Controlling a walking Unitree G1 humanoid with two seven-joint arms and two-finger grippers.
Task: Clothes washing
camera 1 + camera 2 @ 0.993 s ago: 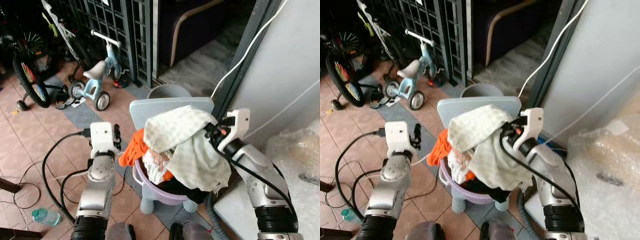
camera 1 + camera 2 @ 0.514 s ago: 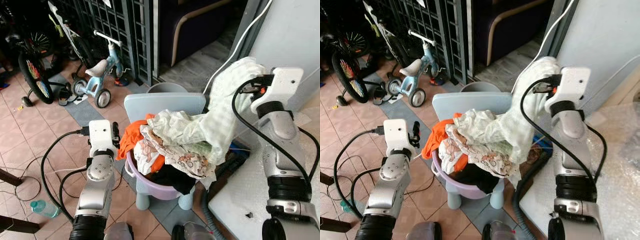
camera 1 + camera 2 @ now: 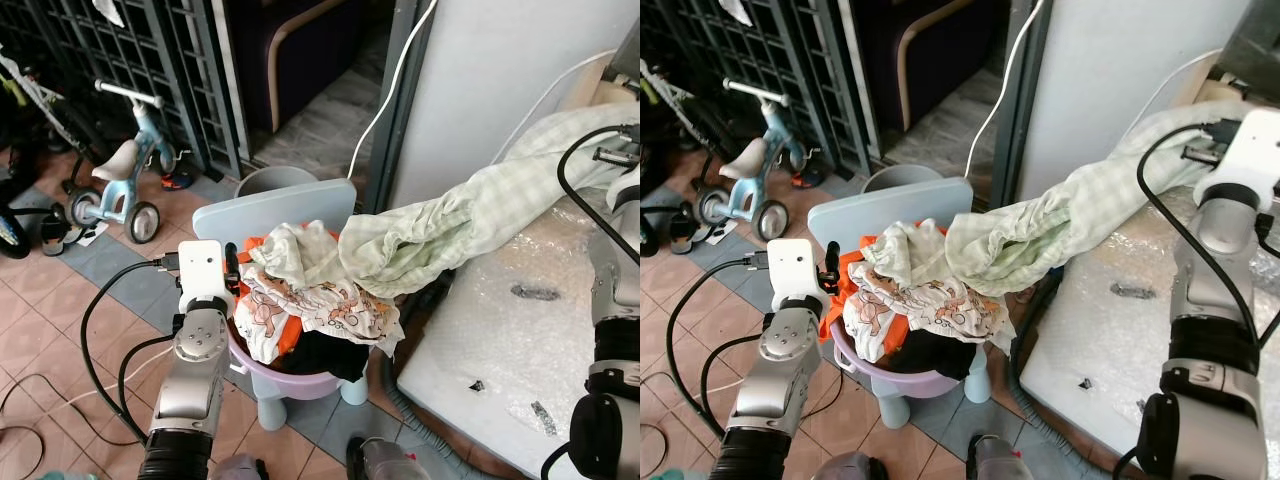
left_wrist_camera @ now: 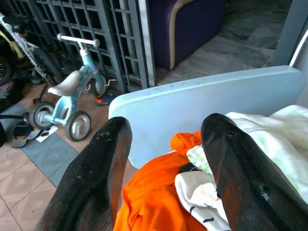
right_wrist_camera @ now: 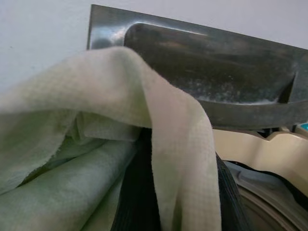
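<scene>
Setting: tiled floor (image 3: 60, 300), metal grille, child's tricycle (image 3: 118, 170).
Eye views: purple laundry basin (image 3: 290, 378) on a pale blue chair (image 3: 270, 215), heaped with clothes; pale green checked cloth (image 3: 450, 225) stretches from the heap up to the right gripper (image 3: 1230, 140).
Left wrist view: left gripper (image 4: 166, 159) beside the basin, fingers spread wide, empty, over an orange garment (image 4: 154, 211).
Right wrist view: fingers clamped on the checked cloth, draped before a washing machine opening (image 5: 260, 187).
</scene>
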